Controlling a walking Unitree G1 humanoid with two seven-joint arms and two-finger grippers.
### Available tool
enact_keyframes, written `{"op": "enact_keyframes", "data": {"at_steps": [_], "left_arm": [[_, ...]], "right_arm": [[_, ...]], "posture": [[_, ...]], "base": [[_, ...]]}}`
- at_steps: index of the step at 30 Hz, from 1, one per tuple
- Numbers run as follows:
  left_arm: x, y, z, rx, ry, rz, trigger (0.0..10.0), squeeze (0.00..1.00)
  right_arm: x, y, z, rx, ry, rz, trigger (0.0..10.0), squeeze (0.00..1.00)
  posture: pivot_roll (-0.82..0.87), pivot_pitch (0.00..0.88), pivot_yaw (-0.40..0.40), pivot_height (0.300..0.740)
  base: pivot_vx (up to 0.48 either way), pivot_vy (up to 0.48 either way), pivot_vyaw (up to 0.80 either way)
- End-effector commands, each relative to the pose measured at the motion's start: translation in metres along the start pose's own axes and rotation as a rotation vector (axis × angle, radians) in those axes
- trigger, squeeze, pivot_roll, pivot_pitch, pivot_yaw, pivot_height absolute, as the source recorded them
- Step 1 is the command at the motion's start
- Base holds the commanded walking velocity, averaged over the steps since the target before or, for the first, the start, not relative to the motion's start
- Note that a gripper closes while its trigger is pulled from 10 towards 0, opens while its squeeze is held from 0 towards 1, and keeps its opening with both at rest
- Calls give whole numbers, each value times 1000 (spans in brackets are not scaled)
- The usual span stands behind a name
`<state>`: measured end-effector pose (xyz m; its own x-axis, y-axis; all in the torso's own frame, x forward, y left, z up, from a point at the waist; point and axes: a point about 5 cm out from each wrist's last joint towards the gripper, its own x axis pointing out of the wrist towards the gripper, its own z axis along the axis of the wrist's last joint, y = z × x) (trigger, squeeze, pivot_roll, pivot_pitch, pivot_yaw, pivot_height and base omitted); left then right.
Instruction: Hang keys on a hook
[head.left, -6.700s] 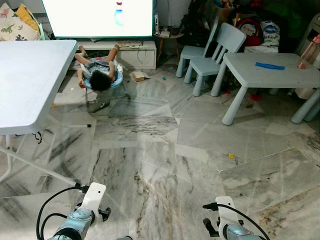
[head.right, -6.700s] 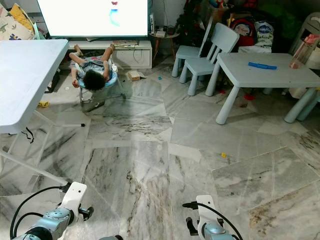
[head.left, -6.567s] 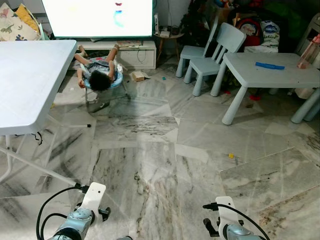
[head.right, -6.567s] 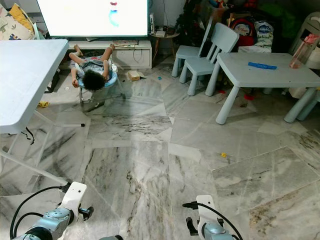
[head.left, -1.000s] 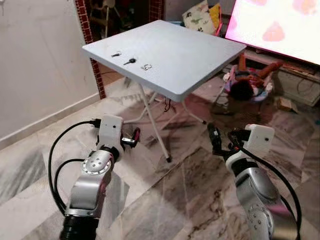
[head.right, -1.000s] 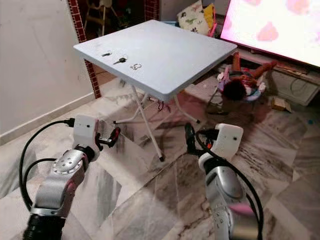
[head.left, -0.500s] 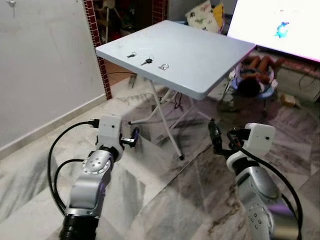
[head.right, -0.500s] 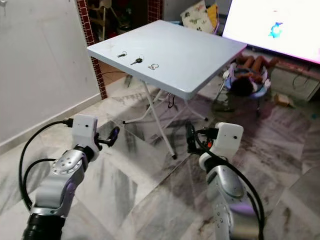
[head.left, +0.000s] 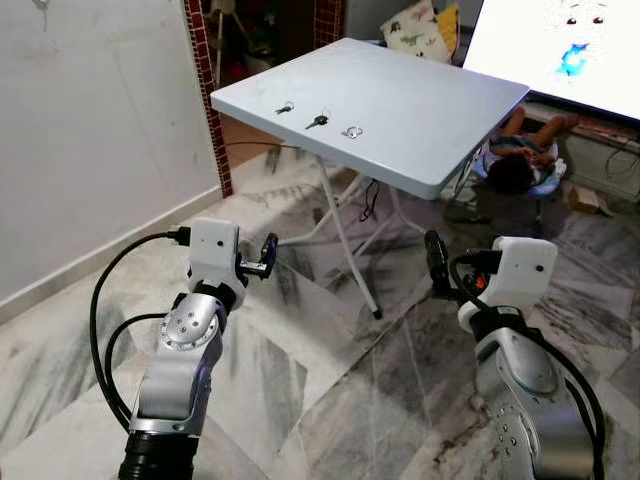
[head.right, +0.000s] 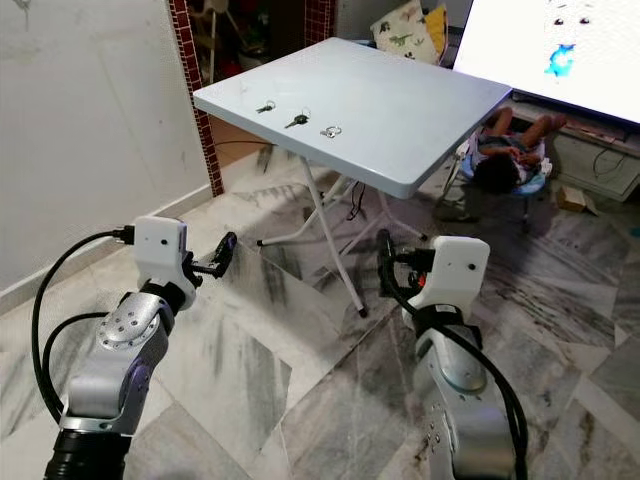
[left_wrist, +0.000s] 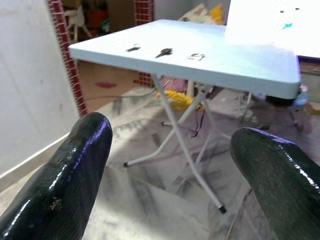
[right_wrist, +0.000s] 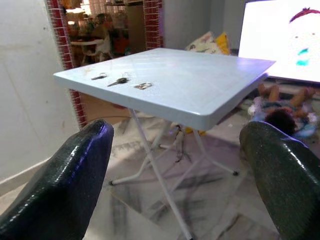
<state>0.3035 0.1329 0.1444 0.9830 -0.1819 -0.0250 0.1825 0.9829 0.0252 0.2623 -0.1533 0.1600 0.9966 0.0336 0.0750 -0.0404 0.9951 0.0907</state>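
Three small key items lie in a row along the near left edge of the white folding table (head.left: 430, 120): a silver key (head.left: 286, 107), a black-headed key (head.left: 317, 121) and a key ring (head.left: 351, 132). High on the white wall at the left is a small fitting (head.left: 40, 3), too small to identify. My left gripper (head.left: 268, 255) is raised in front of me, open and empty, well short of the table. My right gripper (head.left: 435, 262) is also up, open and empty, and points at the table. Both wrist views look between wide-apart fingers (left_wrist: 75, 175) at the keys (right_wrist: 120, 80).
A red brick pillar (head.left: 205, 90) stands left of the table, with a dim room behind it. A person lies in a low seat (head.left: 515, 165) on the floor beyond the table, under a bright screen (head.left: 580, 40). Marble floor stretches between me and the table legs (head.left: 350, 245).
The camera has swung from the children's table to the folding table with the keys. Both arms have come up in front. Over the last second the table has shifted slightly right in view.
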Motion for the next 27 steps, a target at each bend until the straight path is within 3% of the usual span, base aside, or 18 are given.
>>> {"op": "enact_keyframes", "data": {"at_steps": [1, 3, 4, 8, 9, 27], "left_arm": [[0, 0, 7, -16, -32, 0, 10000, 0], [0, 0, 7, -32, -32, -3, 10000, 0], [0, -3, 8, -74, -34, -26, 10000, 0], [0, -4, 8, -73, -34, -37, 10000, 0], [0, -4, 8, -73, -35, -39, 10000, 0], [-2, -6, 3, -102, -36, -55, 10000, 0]], "right_arm": [[-2, 4, 2, 29, -12, 50, 10000, 0], [-3, 5, 3, 56, -23, 69, 10000, 0], [-2, 3, 5, 34, -36, 66, 10000, 0], [-2, 1, 6, 11, -46, 63, 10000, 0], [-2, 1, 6, -29, -47, 54, 10000, 0], [-1, 4, 0, -55, -42, 72, 10000, 0]], "posture": [[84, 0, -33, 740], [84, 0, -33, 740], [82, 0, -31, 740], [78, 0, -29, 740], [77, 0, -30, 740], [81, 0, -40, 740]], "base": [[0, 0, 0], [0, 0, 0], [0, 0, 0], [0, 0, 0], [285, 0, 0], [407, 0, 0]]}}
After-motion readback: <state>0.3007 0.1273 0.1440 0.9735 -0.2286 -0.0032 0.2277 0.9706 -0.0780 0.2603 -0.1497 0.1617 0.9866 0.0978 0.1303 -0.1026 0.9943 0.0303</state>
